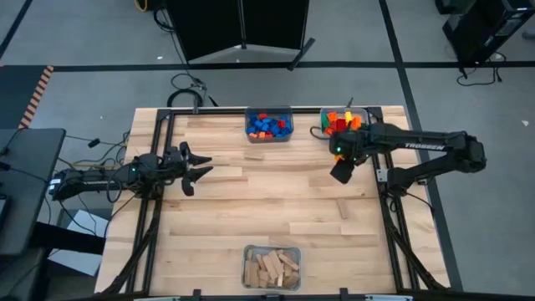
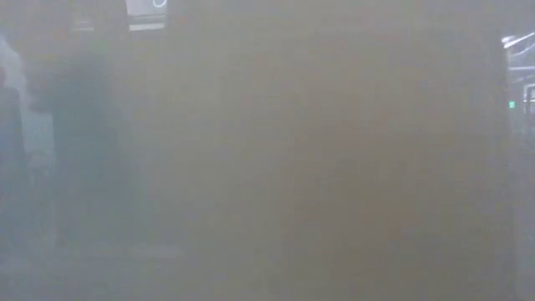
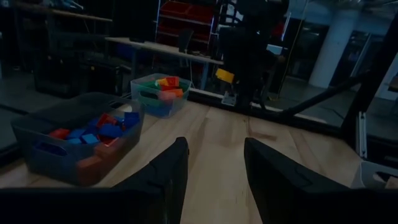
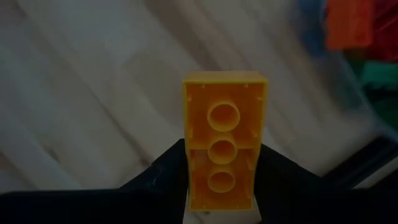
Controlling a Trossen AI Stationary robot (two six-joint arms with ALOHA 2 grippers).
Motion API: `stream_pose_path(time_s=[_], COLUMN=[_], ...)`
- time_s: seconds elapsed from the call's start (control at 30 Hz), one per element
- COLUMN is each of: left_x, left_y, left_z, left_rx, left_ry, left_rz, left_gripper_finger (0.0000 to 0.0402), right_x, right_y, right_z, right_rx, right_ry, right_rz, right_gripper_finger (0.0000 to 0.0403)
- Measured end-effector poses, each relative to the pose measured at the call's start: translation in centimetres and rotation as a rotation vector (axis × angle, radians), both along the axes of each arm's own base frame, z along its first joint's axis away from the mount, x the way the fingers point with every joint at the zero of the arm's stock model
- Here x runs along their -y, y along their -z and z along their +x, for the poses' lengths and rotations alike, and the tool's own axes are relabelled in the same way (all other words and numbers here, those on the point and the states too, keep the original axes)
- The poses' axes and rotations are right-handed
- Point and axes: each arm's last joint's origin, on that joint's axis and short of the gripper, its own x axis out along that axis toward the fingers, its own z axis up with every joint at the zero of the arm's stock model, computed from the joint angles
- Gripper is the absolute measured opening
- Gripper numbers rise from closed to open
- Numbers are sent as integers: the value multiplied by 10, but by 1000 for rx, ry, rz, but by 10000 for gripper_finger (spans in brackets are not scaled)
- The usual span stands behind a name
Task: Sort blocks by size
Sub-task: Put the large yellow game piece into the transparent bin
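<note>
I am holding a yellow brick (image 4: 224,146) pinched between the right gripper's (image 4: 222,180) fingers, its hollow underside with the round tubes facing the wrist camera, wood grain of the table (image 1: 276,196) passing beneath it. In the high view that gripper (image 1: 341,170) is hanging over the table's right side, just short of the bin of mixed bricks (image 1: 343,122) at the far right corner — so I am judging this as the carry step, one brick taken and not yet dropped. The next move is calling for a choice of bin by the brick's size, then a lift clear of the bin's rim before I am letting go; the blue-and-red bin (image 1: 268,126) at the far edge middle and the bin of wooden blocks (image 1: 272,267) at the near edge are the other two places. The middle of the table is lying bare, giving me plenty of room to swing across. The frame rails along the right edge and the far corner are the things I am minding. The left gripper (image 1: 194,170) is waiting over the left side, fingers spread and holding nothing, well apart from my path. The low view is showing only haze, so I am not reading height from it.
</note>
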Motion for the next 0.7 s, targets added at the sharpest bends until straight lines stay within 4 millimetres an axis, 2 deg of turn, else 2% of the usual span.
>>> stream_pose_path(time_s=[0.23,0.33,0.57,0.7], left_x=[0,0,0,0], left_y=[0,0,0,-2], left_z=[0,0,0,0], left_rx=[0,1,1,28], left_ry=[0,0,0,0], left_rz=[0,0,0,-17], left_gripper_finger=[163,163,163,163], right_x=[18,31,84,119], right_y=[-6,-7,-11,1], right_z=[-2,-3,-7,-18], right_rx=[12,29,176,134], right_ry=[17,75,216,340], right_rz=[-44,-94,-200,-182], right_gripper_finger=[149,149,151,152])
